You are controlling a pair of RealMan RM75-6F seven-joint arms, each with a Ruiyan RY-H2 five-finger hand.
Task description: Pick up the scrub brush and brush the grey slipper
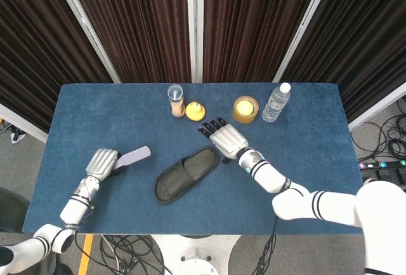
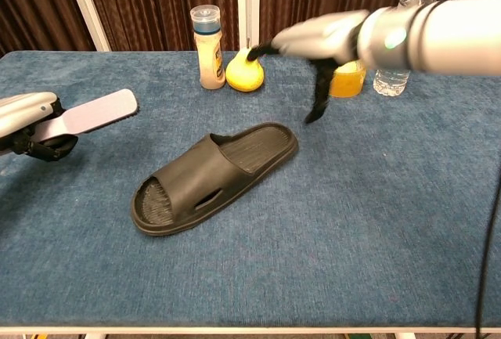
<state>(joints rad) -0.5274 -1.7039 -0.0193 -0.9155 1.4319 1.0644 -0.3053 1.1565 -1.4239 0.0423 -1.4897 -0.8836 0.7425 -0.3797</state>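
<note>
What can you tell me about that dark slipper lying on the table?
The slipper is a dark grey, open-toed slide that looks like moulded rubber or foam, with a broad strap over the front and a ribbed footbed. It lies flat, sole down, on the blue table, set diagonally, its heel toward the bottles at the back. Nothing touches it now: the right hand is lifted above and behind its heel, and the left hand holds the brush off to the side.

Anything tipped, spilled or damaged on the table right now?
Nothing stands out. The dark grey rubber slipper lies sole-down and intact on the blue cloth table; the clear water bottle and capped shaker jar stand upright. No spills visible.
</note>
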